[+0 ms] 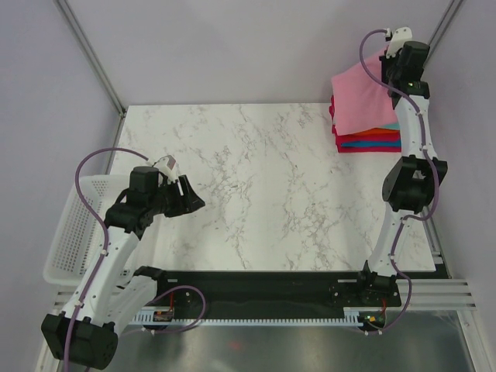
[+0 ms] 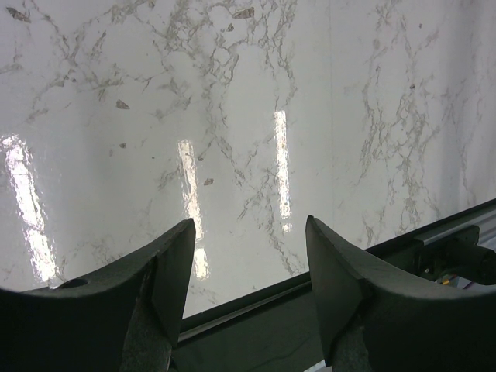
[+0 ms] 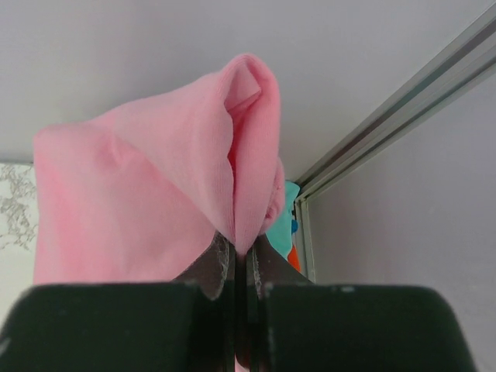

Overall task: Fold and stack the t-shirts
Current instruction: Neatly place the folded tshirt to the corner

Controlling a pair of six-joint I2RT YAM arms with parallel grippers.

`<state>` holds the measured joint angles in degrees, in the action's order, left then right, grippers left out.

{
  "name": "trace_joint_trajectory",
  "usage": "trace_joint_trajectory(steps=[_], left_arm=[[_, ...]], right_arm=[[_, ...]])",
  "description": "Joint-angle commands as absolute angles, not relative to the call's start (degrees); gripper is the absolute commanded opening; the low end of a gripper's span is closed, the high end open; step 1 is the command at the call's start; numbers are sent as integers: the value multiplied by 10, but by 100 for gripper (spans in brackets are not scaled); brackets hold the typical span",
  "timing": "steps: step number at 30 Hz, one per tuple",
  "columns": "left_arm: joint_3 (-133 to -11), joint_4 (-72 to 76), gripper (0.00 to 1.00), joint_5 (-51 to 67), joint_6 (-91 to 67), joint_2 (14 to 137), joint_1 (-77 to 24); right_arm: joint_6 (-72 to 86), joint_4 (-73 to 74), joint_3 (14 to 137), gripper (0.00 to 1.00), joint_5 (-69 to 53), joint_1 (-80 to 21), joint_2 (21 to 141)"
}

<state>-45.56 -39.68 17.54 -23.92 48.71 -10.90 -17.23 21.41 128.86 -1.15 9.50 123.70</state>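
One pink shirt (image 1: 360, 97) hangs pinched in my right hand (image 1: 395, 66) over the two o'clock corner of the table (image 1: 256, 178), the stack (image 1: 370, 141) just beneath it, so that hand is nearer, while my left hand (image 1: 186, 198) hovers spread and empty at eight o'clock.

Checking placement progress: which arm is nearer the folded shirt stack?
Right. Right arm, jaws shut on the pink shirt, hangs above the stack; left arm, jaws open, is far off near the basket.
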Motion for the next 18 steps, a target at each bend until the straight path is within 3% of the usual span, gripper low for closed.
trace_joint_trajectory(steps=[1, 14, 18], left_arm=[[-453, -376, 66, 170, -236, 483, -110], [-453, -376, 66, 168, -236, 487, -110], [-453, -375, 66, 168, -236, 490, -110]], right_arm=[[-162, 128, 1324, 0, -4, 104, 1270], [-135, 41, 1342, 0, 46, 132, 1369], [-121, 16, 1334, 4, 70, 134, 1386]])
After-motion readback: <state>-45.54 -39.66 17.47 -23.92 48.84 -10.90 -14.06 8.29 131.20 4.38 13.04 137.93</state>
